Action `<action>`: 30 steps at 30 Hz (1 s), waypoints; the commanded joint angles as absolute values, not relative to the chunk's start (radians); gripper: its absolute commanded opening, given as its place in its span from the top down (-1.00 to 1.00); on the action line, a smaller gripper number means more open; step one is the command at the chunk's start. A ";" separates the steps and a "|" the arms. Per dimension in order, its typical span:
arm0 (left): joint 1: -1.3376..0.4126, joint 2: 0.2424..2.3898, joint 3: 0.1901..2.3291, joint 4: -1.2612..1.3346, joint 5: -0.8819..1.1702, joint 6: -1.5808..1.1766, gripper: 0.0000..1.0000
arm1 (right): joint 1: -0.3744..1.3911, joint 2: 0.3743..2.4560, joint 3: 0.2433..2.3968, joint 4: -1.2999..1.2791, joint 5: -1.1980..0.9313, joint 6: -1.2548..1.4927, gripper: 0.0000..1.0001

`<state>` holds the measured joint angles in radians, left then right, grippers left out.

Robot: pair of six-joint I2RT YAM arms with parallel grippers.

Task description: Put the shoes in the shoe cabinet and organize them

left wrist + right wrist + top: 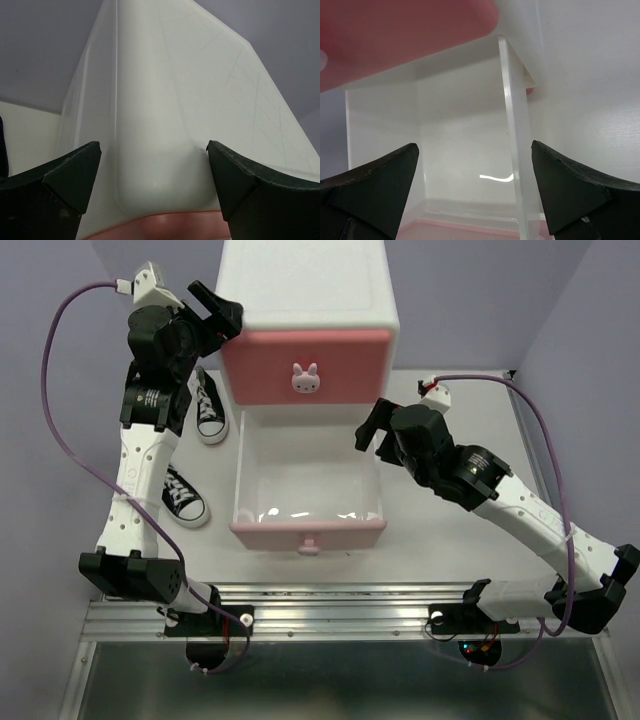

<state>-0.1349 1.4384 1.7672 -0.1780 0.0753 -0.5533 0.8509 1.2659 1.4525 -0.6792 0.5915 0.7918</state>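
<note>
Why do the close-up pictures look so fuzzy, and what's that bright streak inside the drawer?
Right wrist view: the upper drawer front sits too close, so it blurs; the streak is reflected light on the lower drawer, which is glossy plastic. Top external view: same glare, everything sharp.

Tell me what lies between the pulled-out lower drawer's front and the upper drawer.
Only the lower drawer's own bare floor, nothing on it; top external view.
</note>
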 commanded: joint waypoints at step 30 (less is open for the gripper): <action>0.186 1.445 2.005 -0.396 0.134 -0.485 -0.97 | 0.836 1.195 1.410 -0.821 0.618 0.821 -1.00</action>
<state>0.1749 1.5341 2.0705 -0.3195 0.1516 -0.5499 0.8436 1.2102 1.4002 -0.7834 0.5880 0.8169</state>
